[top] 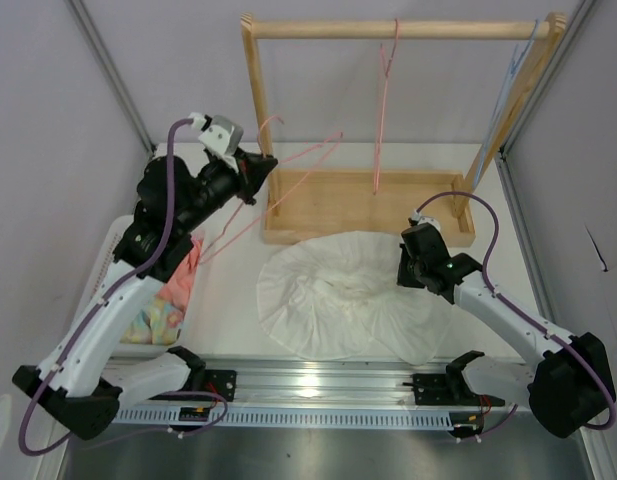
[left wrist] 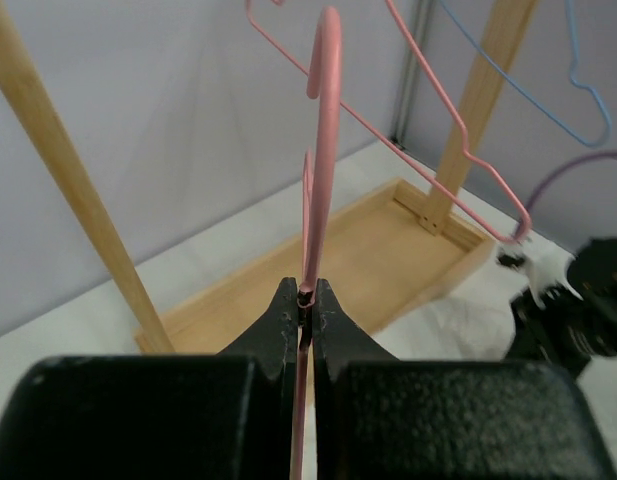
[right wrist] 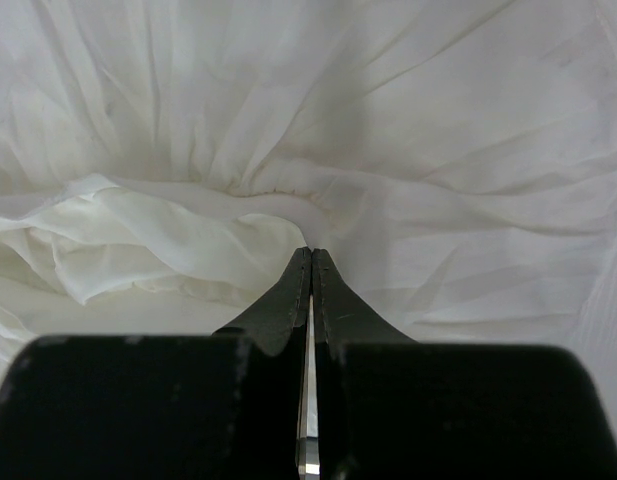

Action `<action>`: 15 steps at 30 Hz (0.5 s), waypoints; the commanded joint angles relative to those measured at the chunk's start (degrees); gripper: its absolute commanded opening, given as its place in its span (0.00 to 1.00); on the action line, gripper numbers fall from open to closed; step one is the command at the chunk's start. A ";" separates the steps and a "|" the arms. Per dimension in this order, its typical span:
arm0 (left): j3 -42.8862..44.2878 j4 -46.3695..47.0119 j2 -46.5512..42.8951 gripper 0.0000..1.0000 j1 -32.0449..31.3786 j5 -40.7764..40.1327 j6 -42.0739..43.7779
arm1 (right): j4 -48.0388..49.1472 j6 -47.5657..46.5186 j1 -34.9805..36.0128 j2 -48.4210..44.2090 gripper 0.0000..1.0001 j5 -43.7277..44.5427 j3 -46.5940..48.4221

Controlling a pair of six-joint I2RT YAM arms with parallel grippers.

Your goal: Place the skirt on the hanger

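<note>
The white crinkled skirt lies spread on the table in front of the rack; it fills the right wrist view and shows at the lower right of the left wrist view. My right gripper is shut on the skirt, with gathered fabric at its tips at the skirt's right side. My left gripper is shut on the pale salmon-pink wire hanger. It holds the hanger in the air, near the rack's left post, hook upward.
A wooden rack with a tray base stands at the back. A deeper pink hanger and a light blue hanger hang on it. A white basket with pink and yellow clothes sits at the left.
</note>
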 commanded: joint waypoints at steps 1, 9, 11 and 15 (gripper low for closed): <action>-4.84 -2.92 -5.60 0.00 -1.18 7.61 -0.74 | -0.82 -1.10 -0.21 -1.09 0.00 -0.26 2.50; -16.35 -9.08 -10.44 0.00 -16.46 4.55 -1.36 | -2.13 -1.28 -0.21 -1.53 0.00 0.18 3.03; -19.25 -8.56 -10.97 0.00 -19.10 4.63 -2.06 | -2.57 -1.19 -0.21 -1.80 0.00 0.18 3.21; -22.60 -6.36 -11.06 0.00 -20.87 5.25 -3.03 | -3.19 -0.84 -0.12 -2.50 0.00 -0.08 3.74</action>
